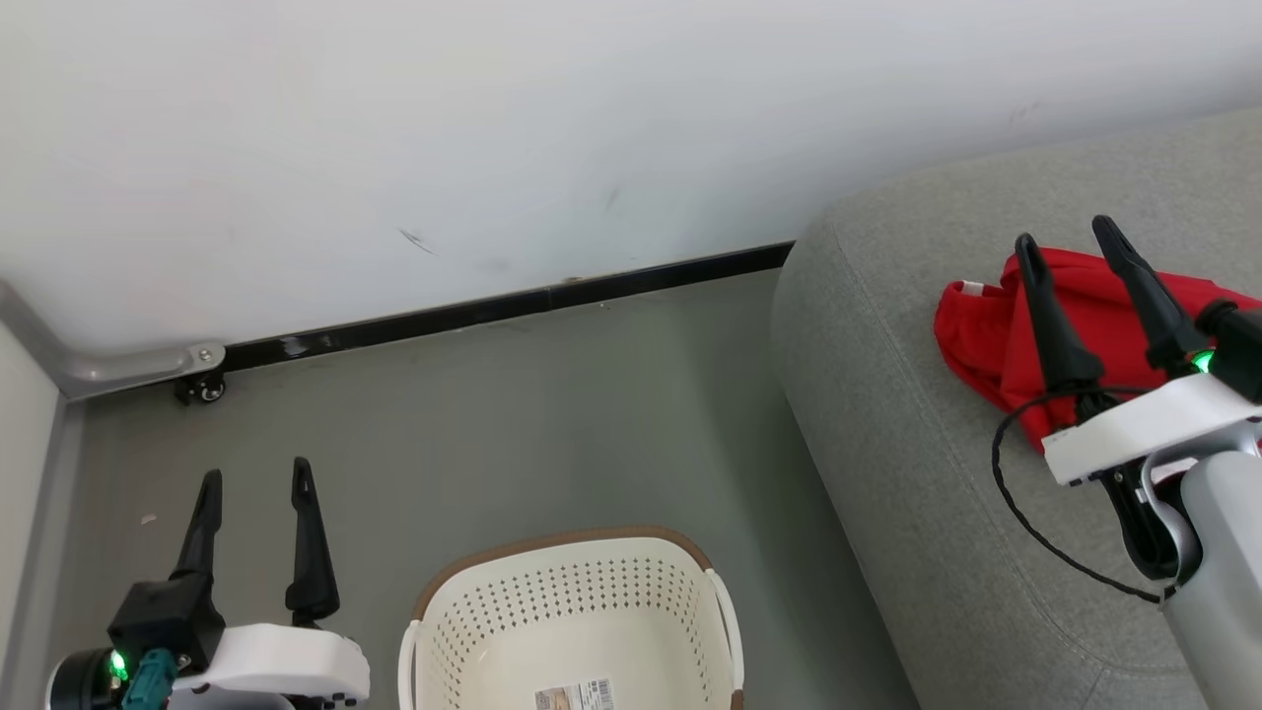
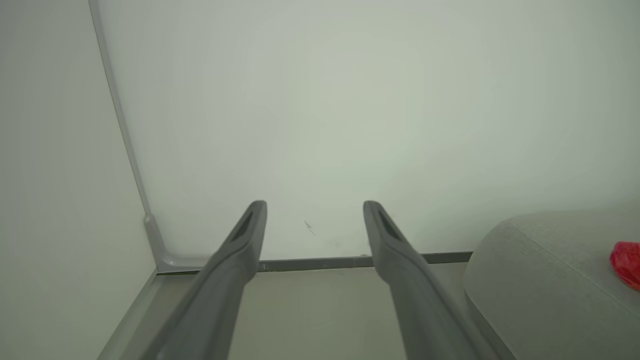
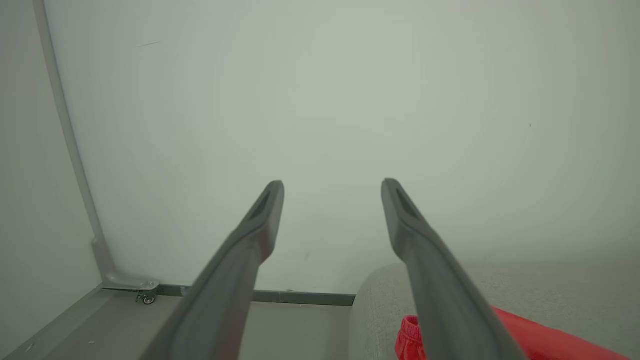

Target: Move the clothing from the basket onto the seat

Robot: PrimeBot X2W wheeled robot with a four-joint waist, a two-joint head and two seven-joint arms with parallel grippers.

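Head view first: the clothing (image 1: 976, 335) lies in a crumpled red heap on the seat (image 1: 887, 473), towards its rounded end, and the right pincer (image 1: 1064, 233) hangs over it with its two dark fingers well apart and nothing between them. How high the fingers stand above the fabric I cannot tell from here. The right wrist view looks along them at the wall (image 3: 320, 100), with red cloth low down beneath the right-hand finger, so I judge that they are clear of it.

The heap's long axis runs across the seat from left to right, roughly crosswise to the right pincer's fingers. A bit of white trim (image 1: 973, 288) shows at its left end, which points towards the seat's rounded edge. The other end runs off behind the arm.

The left pincer (image 1: 255, 471) is well apart from all this, over the floor (image 1: 493, 444) to the left of the basket (image 1: 562, 538), its fingers also spread and empty. The right arm is plainly the nearer one to the garments.

No red shows in the part of the basket in view, just a label (image 1: 577, 695) on the bottom, though its near end is cut off. My guess is that the job is far from finished.
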